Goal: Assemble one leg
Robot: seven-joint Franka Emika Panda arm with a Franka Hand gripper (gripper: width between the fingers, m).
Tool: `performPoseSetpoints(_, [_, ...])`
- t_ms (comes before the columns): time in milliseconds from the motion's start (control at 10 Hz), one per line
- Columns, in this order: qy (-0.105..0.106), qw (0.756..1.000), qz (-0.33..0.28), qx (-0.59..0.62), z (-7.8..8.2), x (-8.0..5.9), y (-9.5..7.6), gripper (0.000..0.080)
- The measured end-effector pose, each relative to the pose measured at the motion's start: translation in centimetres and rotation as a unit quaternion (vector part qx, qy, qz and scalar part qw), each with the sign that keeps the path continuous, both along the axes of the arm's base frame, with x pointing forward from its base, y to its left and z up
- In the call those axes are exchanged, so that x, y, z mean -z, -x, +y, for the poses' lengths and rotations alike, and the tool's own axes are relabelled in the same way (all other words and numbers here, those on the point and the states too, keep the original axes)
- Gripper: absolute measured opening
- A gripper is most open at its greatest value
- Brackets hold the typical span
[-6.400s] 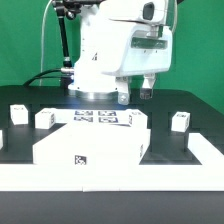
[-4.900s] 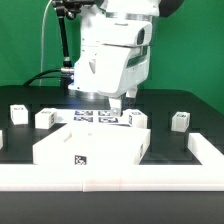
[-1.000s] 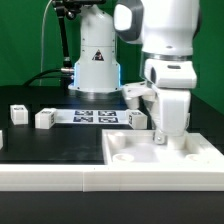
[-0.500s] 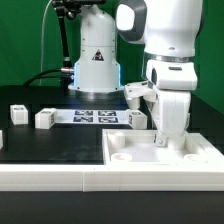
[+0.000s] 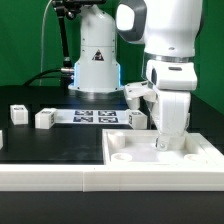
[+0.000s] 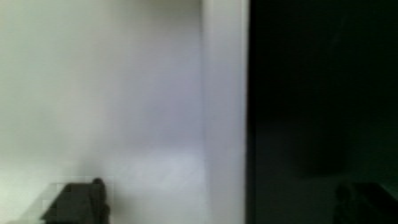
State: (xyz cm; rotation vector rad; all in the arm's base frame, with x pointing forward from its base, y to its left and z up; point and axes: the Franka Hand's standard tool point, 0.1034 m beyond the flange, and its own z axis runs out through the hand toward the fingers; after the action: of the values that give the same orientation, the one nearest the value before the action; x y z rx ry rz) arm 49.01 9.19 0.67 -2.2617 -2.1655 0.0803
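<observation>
**Gripper at the panel's far edge, legs standing loose**

The gripper (image 5: 170, 143) stands low at the far edge of the white socketed panel (image 5: 150, 166), jaws apart. In the blurred wrist view its dark fingertips (image 6: 71, 203) sit wide, with the panel's edge running between them. Nothing has moved visibly in the last second. Six seconds ago the panel lay further toward the exterior view's left, with the gripper raised behind it. One leg (image 5: 137, 118) stands just behind the panel. A second leg (image 5: 44, 118) and a third leg (image 5: 18, 113) stand well apart from the panel, past the marker board (image 5: 95, 116)
</observation>
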Motion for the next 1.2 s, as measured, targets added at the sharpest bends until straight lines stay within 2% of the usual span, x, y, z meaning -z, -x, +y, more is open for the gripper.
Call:
performPoseSetpoints(100, [0.001,1.000,0.001,0.002,0.0,-0.1,0.0,0.0647])
performPoseSetpoints(300, [0.012,1.000,-0.011,0.016,0.3,-3.5,0.2,0.0649])
performPoseSetpoints(400, [0.017,0.999,-0.020,0.034,0.5,-5.4,1.0,0.0649])
performPoseSetpoints(600, [0.020,0.996,-0.030,0.088,0.8,-7.0,2.3,0.0649])
performPoseSetpoints(700, [0.020,0.996,-0.029,0.080,0.7,-6.9,2.4,0.0649])
performPoseSetpoints(1000, [0.020,0.985,-0.030,0.168,0.8,-6.7,2.4,0.0649])
performPoseSetpoints(1200, [0.003,0.957,-0.046,0.286,1.0,-6.3,2.9,0.0649])
